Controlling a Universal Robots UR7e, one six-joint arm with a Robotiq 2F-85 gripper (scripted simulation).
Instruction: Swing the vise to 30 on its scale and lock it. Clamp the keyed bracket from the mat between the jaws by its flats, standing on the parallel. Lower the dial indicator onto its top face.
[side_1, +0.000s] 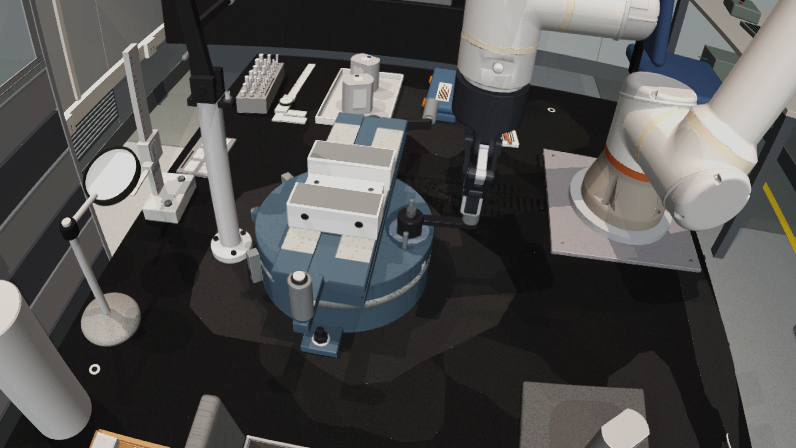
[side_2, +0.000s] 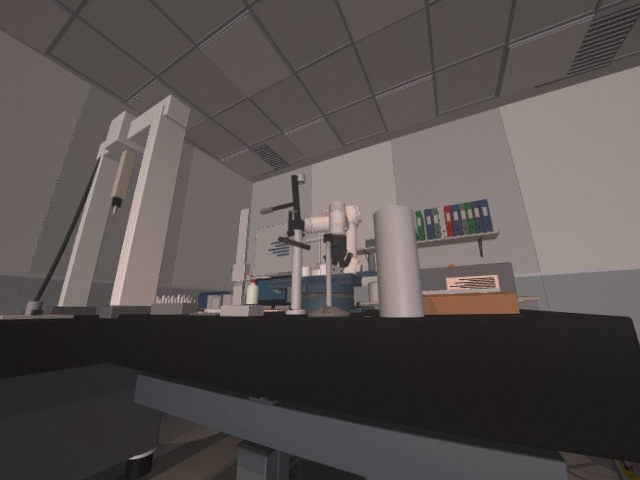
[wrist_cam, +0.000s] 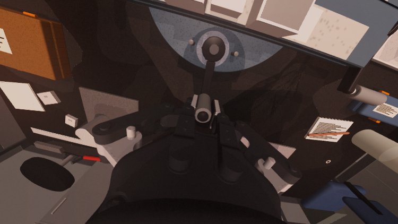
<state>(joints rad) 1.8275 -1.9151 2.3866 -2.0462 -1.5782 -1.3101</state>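
Note:
The black lock lever (side_1: 443, 221) sticks out to the right from its hub (side_1: 410, 225) on the round blue swivel base of the vise (side_1: 342, 222). I grip the grey knob (wrist_cam: 203, 107) at the lever's outer end with my gripper (side_1: 471, 214), fingers pointing down beside the base. The vise body sits turned on the base, with its two pale jaws (side_1: 345, 186) apart and nothing between them. The dial indicator's column (side_1: 220, 183) stands left of the vise, its arm raised. The keyed bracket is not identifiable.
Behind the vise lie a tray with two grey cylinders (side_1: 359, 89), a pin rack (side_1: 260, 83) and a blue box (side_1: 443, 94). A height gauge (side_1: 156, 161) and a round mirror on a stand (side_1: 106, 239) stand left. The arm's base (side_1: 629, 183) sits right, a grey mat (side_1: 582, 414) near the front.

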